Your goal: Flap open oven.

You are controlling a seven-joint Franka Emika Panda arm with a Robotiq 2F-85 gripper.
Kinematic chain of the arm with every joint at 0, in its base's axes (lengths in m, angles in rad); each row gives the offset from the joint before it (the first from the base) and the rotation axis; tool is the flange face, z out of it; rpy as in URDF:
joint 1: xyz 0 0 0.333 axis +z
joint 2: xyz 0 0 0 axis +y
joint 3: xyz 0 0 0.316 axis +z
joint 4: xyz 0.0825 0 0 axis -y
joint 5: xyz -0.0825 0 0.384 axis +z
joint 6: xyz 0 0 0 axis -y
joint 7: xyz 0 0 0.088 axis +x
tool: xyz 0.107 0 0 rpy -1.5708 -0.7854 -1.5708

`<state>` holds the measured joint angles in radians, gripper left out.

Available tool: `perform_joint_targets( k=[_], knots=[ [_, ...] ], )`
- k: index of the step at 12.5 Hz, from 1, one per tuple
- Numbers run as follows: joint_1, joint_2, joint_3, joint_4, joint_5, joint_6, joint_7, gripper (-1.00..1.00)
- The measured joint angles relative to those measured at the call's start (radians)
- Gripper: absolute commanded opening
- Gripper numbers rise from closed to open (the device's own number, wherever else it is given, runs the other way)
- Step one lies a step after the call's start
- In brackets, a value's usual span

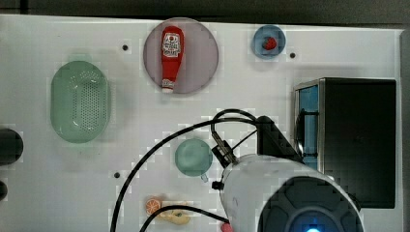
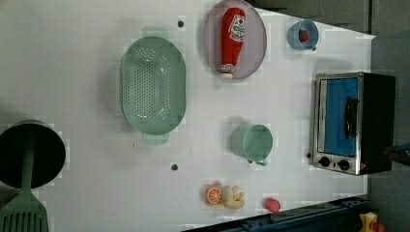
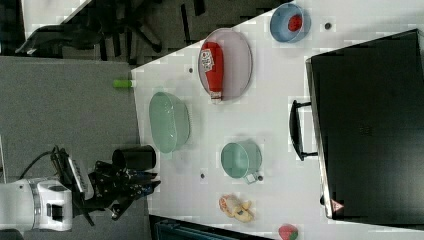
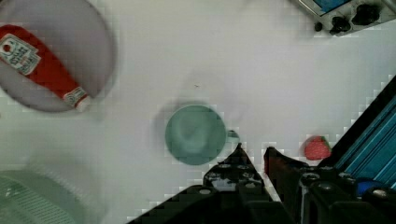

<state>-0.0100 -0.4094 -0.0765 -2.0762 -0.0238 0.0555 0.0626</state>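
Black claw [image 4: 254,156] hangs above the white table [image 1: 135,121] near one teal mug [image 4: 195,134], fingers a narrow gap apart, gripping nothing. One boxy black-topped toaster oven [image 2: 355,123], silver front, blue glass door closed, sits at the left view's right edge. One ketchup bottle [image 1: 171,57] lies on one grey plate [image 1: 203,53]; one green colander [image 1: 80,101].

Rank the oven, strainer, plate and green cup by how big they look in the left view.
Largest to smallest:
1. strainer and oven, too alike to separate
2. plate
3. green cup
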Motion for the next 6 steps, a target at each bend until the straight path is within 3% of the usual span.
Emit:
perform_joint_targets(
  k=[2,6],
  knots=[
    [0.005,0.0,-0.01,-0.021,-0.002,0.01,-0.041,-0.65],
    [0.004,0.004,-0.064,-0.072,-0.023,0.127,-0.302,-0.65]
  ],
)
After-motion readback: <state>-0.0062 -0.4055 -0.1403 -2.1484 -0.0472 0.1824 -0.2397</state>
